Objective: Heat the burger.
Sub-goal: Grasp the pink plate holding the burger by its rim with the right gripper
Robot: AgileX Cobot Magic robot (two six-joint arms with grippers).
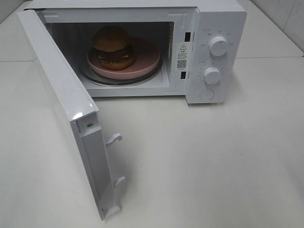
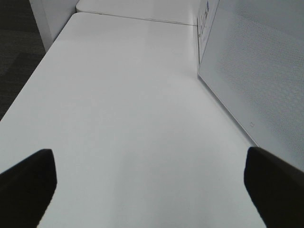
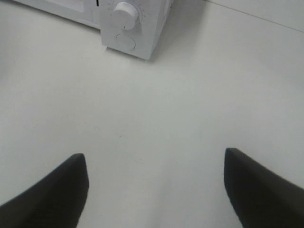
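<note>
Inside the one microwave [image 1: 223,19], door [image 1: 57,85] swung open: one burger [image 1: 112,45] on one pink plate [image 1: 147,59]. Two knobs [image 1: 218,46], stacked. Left pincer [image 2: 148,164] released, empty, over the desk [image 1: 213,161] beside the door. Right pincer [image 3: 154,161] released, empty, facing the knob corner.

This is looking like a staged test bench more than a home kitchen: a white microwave [image 1: 209,52] is standing on a plain white tabletop [image 1: 213,166], pale wall tiles [image 1: 285,19] are showing behind it, and dark office-style carpet [image 2: 16,52] is lying beside the tabletop.
</note>
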